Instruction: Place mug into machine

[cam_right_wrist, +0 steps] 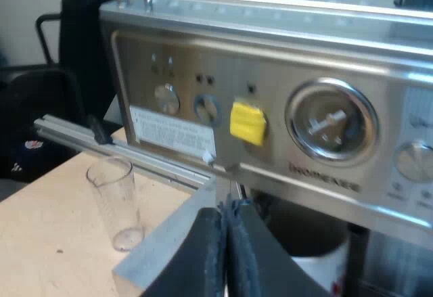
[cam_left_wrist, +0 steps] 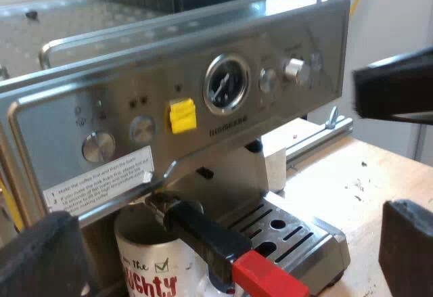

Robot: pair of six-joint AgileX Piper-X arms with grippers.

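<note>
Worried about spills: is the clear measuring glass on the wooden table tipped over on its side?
No, the clear measuring glass stands upright on the wooden table, mouth facing up.

Bright, even light leaves soft glare on the steel espresso machine (cam_left_wrist: 155, 74), with shadow beneath its panel.

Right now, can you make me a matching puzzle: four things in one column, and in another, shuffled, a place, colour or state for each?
1 mug
2 measuring glass
3 holder's handle
4 right end effector

A clear, upright on the table
B black, shut
C dark, ending in red
D white, lettered, beneath that handle at the espresso machine's front

Pairs: 1-D, 2-A, 3-C, 4-B.
</note>
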